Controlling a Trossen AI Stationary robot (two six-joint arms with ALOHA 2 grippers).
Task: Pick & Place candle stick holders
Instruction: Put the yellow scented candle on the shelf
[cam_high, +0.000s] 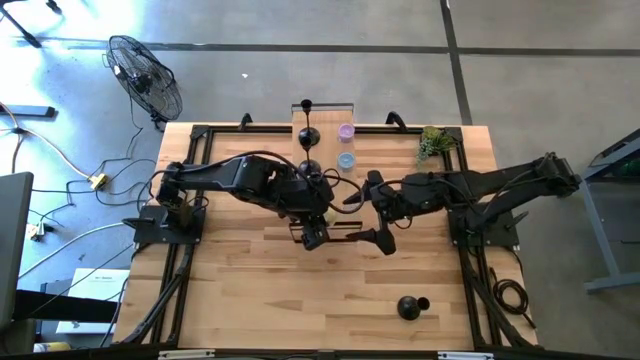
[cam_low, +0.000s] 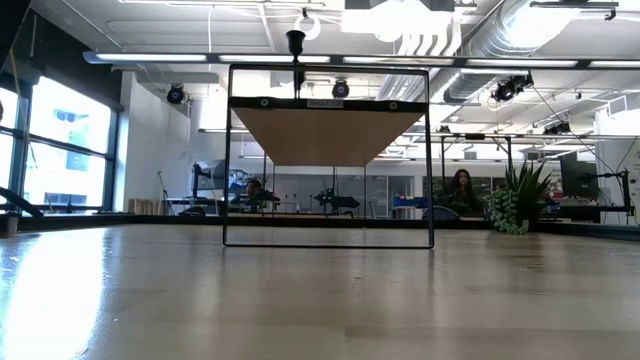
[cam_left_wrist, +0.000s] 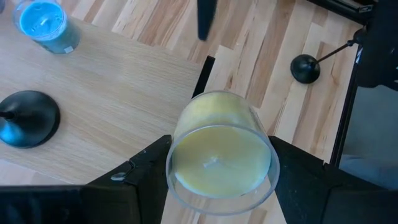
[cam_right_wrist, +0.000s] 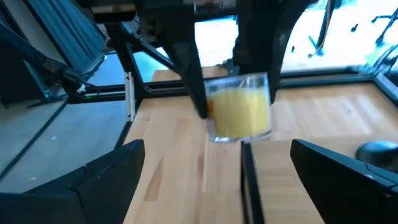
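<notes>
At the centre of the high view the left tool (cam_high: 314, 236) is clamped on a glass jar candle (cam_left_wrist: 219, 152) with yellow wax, held above the wooden surface (cam_high: 250, 280). The right tool (cam_high: 385, 240) sits just right of it, fingers spread wide and empty. One candle stick holder (cam_high: 410, 306) stands upright at the lower right of the surface, another (cam_high: 309, 135) stands upright at the upper centre, near a purple candle (cam_high: 346, 132) and a blue candle (cam_high: 346, 160).
</notes>
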